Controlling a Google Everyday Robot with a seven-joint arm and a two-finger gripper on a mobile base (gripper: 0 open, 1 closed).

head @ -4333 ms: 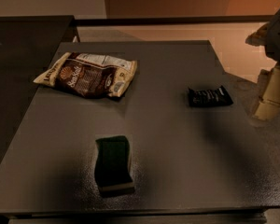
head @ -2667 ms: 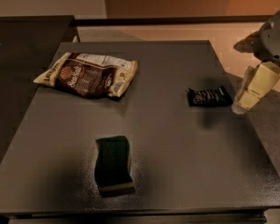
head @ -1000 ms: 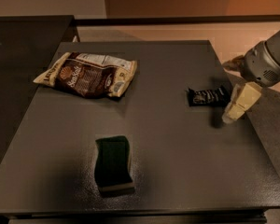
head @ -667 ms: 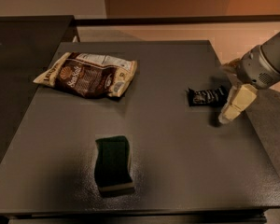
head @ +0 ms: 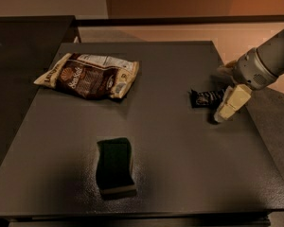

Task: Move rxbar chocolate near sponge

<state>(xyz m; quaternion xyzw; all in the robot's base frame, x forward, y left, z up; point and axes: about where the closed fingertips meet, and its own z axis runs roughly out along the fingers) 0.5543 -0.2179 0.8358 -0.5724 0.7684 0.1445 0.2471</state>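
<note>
The rxbar chocolate (head: 206,97), a small black wrapper with white lettering, lies flat on the dark table (head: 180,164) at the right. My gripper (head: 221,94) comes in from the right edge and is open. One cream finger (head: 231,104) sits just in front of the bar's right end, and the other finger (head: 226,69) shows behind it, so the bar's right end lies between them. The sponge (head: 114,165), dark green on top with a pale base, lies at the front centre-left, well apart from the bar.
A brown-and-cream chip bag (head: 89,75) lies at the back left of the table. A darker counter (head: 23,41) adjoins the table on the left. The table's right edge runs close beside the gripper.
My gripper has moved left and down from the table's right edge to the right end of the bar. The bar, sponge and chip bag have not moved.
</note>
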